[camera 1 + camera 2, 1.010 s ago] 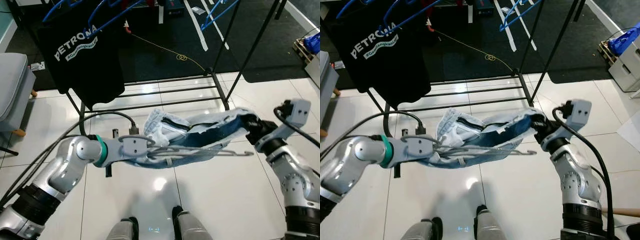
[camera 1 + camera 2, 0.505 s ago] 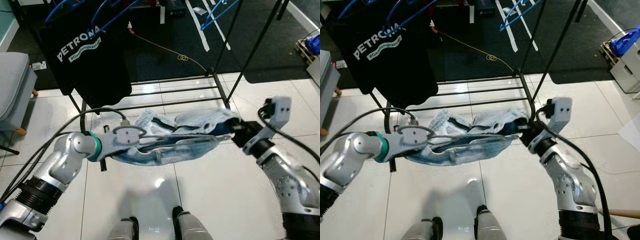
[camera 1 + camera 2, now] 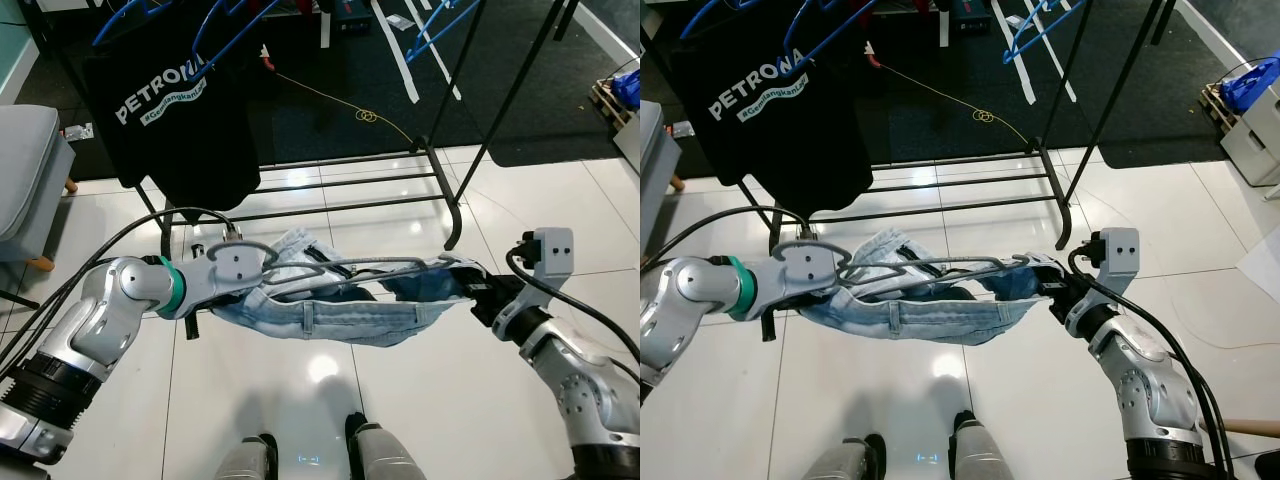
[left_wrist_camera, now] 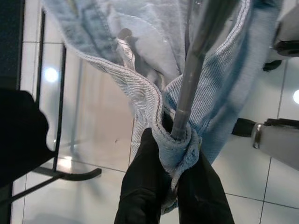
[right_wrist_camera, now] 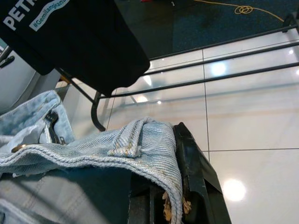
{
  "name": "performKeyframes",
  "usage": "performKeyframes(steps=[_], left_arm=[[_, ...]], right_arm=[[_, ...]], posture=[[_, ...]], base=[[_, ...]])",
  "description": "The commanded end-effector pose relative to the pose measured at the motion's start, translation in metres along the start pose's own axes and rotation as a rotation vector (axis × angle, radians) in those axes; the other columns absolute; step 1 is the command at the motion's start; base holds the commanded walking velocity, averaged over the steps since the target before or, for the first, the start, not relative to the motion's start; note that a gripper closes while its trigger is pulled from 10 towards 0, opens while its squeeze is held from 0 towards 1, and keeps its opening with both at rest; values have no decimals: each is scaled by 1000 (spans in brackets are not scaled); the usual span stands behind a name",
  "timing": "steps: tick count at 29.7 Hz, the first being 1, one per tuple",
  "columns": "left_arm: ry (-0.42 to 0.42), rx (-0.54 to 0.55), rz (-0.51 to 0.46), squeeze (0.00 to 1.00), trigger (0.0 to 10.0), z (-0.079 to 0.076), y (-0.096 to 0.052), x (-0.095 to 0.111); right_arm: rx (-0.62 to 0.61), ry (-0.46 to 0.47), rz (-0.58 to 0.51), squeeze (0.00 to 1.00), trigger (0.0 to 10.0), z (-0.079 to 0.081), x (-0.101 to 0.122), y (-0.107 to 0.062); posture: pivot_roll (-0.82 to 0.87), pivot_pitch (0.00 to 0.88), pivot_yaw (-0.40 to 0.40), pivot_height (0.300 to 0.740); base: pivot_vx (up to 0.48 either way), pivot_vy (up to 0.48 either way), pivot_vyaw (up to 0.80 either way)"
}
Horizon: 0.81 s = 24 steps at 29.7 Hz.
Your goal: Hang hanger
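Note:
A pair of light blue jeans (image 3: 345, 310) is stretched between my two arms over the white floor, with a grey metal hanger (image 3: 330, 271) lying across the open waist. My left gripper (image 4: 174, 175) is shut on the hanger's bar and the denim wrapped round it. My right gripper (image 5: 170, 198) is shut on the other end of the jeans (image 5: 135, 144), at the right of the head view. Behind stands a black clothes rack (image 3: 450, 180) with a black printed T-shirt (image 3: 170, 110) hanging on a blue hanger (image 3: 215, 40).
More blue hangers (image 3: 440, 20) hang on the rack's top rail. A grey chair (image 3: 25, 180) stands at the left. A dark carpet with a yellow cord (image 3: 365, 115) lies beyond the rack. My feet (image 3: 310, 455) are on the glossy tiles.
The jeans have turned and dropped lower; the hanger bar is now on top of the denim. My right arm lowered and drew in; the left hand rose slightly. The camera shifted a little.

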<state>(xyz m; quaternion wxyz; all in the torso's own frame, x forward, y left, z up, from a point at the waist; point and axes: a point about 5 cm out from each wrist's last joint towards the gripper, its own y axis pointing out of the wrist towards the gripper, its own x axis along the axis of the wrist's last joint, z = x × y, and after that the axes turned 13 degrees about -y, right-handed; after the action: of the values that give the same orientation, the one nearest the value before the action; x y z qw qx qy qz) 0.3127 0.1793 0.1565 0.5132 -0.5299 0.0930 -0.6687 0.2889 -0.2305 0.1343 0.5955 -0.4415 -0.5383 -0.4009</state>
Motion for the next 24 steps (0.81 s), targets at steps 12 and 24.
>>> performKeyframes(steps=[12,24], left_arm=[[33,-57,135,0,0,-9,6,-23],[-52,56,124,0,0,4,10,-23]], right_arm=[[-83,-24,-57,0,0,-19,18,-6],[60,-25,-42,0,0,6,18,-3]], posture=[[-53,147,70,740],[-53,148,70,740]], base=[[0,0,0],[0,0,0]])
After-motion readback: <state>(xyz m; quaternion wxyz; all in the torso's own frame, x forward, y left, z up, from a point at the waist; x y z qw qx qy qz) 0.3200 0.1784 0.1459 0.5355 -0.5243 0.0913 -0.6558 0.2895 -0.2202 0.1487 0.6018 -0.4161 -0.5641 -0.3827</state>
